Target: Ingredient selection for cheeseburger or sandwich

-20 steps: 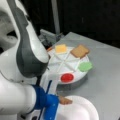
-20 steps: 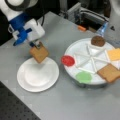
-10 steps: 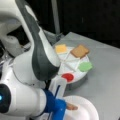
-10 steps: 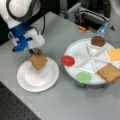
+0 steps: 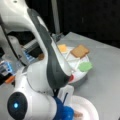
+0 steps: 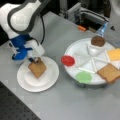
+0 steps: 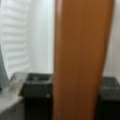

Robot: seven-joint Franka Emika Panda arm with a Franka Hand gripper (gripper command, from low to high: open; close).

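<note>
Low over the paper plate (image 6: 37,77) at a front view's left hangs the gripper (image 6: 35,60), its dark fingers (image 7: 37,95) standing on either side of a toast square (image 6: 37,68). In the wrist view that slice fills the middle as a tall brown slab between the two pads, so the jaws look closed on it, or at most barely parted; I read it as gripped.

Going by size: the arm's white and blue body takes up most of a front view and hides much of the plate there. Next comes the divided tray (image 6: 82,58) at a front view's right, then the plate, then the food pieces.

As for progress, one toast square is still held upright just above the plate, and nothing seems to be stacked so far. On the tray remain the second toast square (image 6: 109,72), the cheese square (image 6: 114,54) and the dark patty (image 6: 98,41), each at the rim. The lettuce piece (image 6: 83,77) and the red disc (image 6: 68,60) sit at the tray's near rim.

The toast above the plate is turned like a diamond, one corner up toward the gripper and the opposite one toward a front view's bottom. Being square, it has no real long axis; its diagonal runs away from the fingers.
</note>
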